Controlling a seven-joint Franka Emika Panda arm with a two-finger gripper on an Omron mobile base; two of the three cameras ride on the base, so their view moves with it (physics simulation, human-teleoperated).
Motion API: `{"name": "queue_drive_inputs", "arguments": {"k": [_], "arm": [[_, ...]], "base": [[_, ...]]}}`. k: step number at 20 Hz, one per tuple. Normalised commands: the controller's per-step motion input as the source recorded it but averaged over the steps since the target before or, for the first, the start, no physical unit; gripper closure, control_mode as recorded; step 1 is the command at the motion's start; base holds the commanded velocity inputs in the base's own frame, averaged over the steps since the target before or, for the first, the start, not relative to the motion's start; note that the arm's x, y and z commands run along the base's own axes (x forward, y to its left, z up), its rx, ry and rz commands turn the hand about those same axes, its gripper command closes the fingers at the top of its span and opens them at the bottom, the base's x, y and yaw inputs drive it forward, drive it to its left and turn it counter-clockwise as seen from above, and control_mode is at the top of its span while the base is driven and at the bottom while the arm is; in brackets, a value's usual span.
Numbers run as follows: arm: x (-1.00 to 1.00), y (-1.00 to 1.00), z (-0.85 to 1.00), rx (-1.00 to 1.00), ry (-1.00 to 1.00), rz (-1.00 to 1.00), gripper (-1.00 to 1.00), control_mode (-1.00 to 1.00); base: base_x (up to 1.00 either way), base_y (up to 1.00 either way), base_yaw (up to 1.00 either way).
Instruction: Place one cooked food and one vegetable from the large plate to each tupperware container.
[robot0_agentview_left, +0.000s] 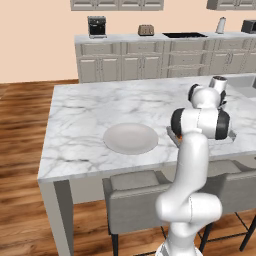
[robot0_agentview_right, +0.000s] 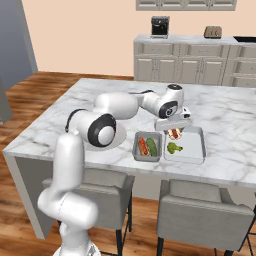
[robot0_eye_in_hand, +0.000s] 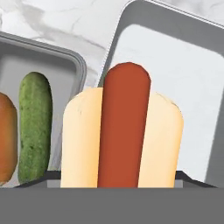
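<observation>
Marble covers the island (robot0_agentview_left: 90, 125) where I work, with cabinets along the far wall. From the left base camera I count one large plate (robot0_agentview_left: 131, 138), bare and round, near the front edge. My arm rises at the right and bends over the counter, hiding nearly everything behind it; just a corner of a grey tray (robot0_agentview_left: 172, 135) peeks out beside my elbow.

From the right base camera I count two tupperware containers side by side: the smaller one (robot0_agentview_right: 146, 147) holds a hot dog and a cucumber (robot0_agentview_right: 152, 146), the larger one (robot0_agentview_right: 186, 145) holds a piece of broccoli (robot0_agentview_right: 173, 147). My arm stretches across, wrist turned down, my claw (robot0_agentview_right: 174, 132) over the larger container's far end with a second hot dog (robot0_agentview_right: 174, 133) in it.

From the hand camera, that hot dog (robot0_eye_in_hand: 122, 135) stands between my fingers, clamped; the fingers themselves hide the lower end of the bun. Below lie both containers, the left one cut off at the edge.
</observation>
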Motion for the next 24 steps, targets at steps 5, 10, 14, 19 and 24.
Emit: {"name": "queue_drive_inputs", "arguments": {"k": [5,10,14,19,24], "arm": [[0.03,-0.09,-0.12,-0.08,-0.04,0.0,1.0,-1.0],[0.04,-0.21,-0.26,-0.19,-0.04,0.01,1.0,-1.0],[0.14,-0.43,-0.06,0.0,0.0,0.0,1.0,-1.0],[0.0,-0.18,-0.28,0.0,0.0,0.0,1.0,-1.0],[-0.04,-0.07,-0.12,0.0,0.0,0.0,1.0,-1.0]], "base": [[0.0,0.0,0.0],[0.0,0.0,0.0],[0.0,0.0,0.0],[0.0,0.0,0.0],[0.0,0.0,0.0]]}}
